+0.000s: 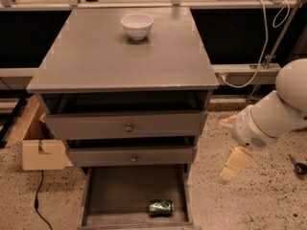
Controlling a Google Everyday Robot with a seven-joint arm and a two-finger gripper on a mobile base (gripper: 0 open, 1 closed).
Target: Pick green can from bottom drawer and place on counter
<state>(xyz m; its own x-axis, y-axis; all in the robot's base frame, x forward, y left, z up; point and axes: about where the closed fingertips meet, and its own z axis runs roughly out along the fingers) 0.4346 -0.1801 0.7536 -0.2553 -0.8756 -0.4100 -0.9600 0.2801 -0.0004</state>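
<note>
end effector (233, 163) right of bottom drawer (120, 190), outside it, open | green can (161, 208) on its side, front-right of drawer floor, long axis left-right | can lies down-left of end effector

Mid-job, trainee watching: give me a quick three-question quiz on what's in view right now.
1. Fill in: toward the back of the counter stands a white ____.
2. True or false: the green can lies on its side in the open bottom drawer, near the front.
3. Where is the gripper?
A. Above the counter
B. Inside the bottom drawer
C. Right of the cabinet, beside the lower drawers, not touching it

Key: 1 bowl; 2 true; 3 C.
</note>
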